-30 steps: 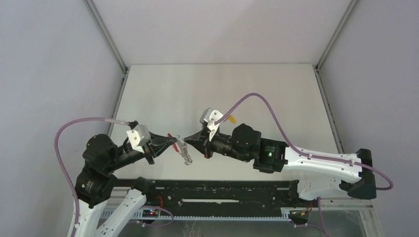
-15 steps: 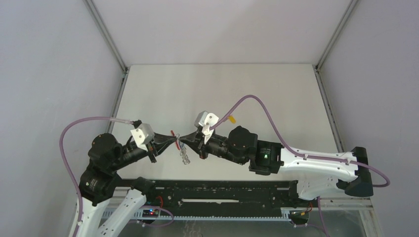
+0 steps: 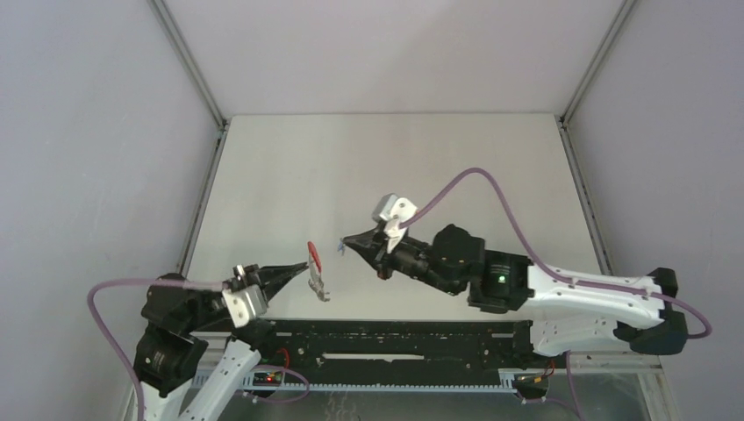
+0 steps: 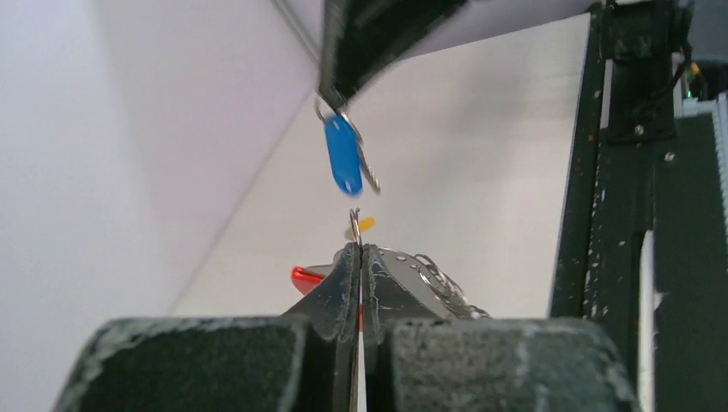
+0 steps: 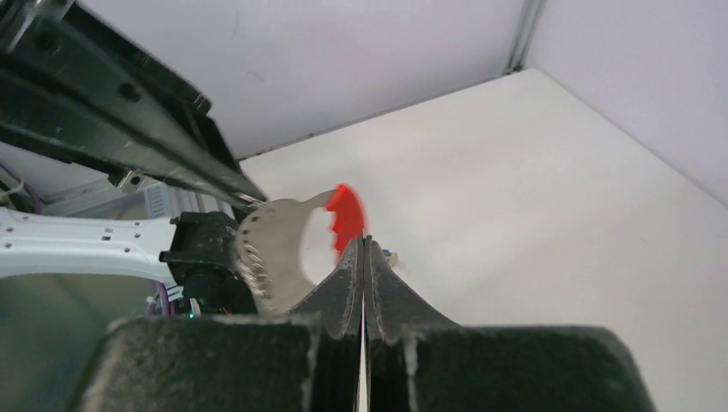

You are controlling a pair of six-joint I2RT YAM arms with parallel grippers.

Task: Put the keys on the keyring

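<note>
My left gripper (image 3: 304, 265) is shut on the keyring (image 3: 315, 270). The ring's red tag (image 4: 306, 277) and grey metal cluster (image 4: 433, 276) hang beside the shut jaws (image 4: 356, 250), above the table. My right gripper (image 3: 345, 240) is shut on the blue key (image 4: 343, 155), which dangles from its tip just above and beyond the keyring's wire loop (image 4: 354, 225), apart from it. In the right wrist view the shut gripper (image 5: 364, 242) faces the red tag (image 5: 348, 215). The yellow-orange key (image 4: 367, 224) lies on the table behind; the right arm hides it in the top view.
The black rail (image 3: 395, 338) runs along the table's near edge, just below both grippers. Grey walls with metal corner posts (image 3: 189, 61) enclose the white table (image 3: 395, 158). The right arm's purple cable (image 3: 491, 189) arches over the table's middle.
The two tips met half a second ago and have now parted. My left gripper pulled back toward the near side with the keyring. My right gripper moved right with the blue key.
</note>
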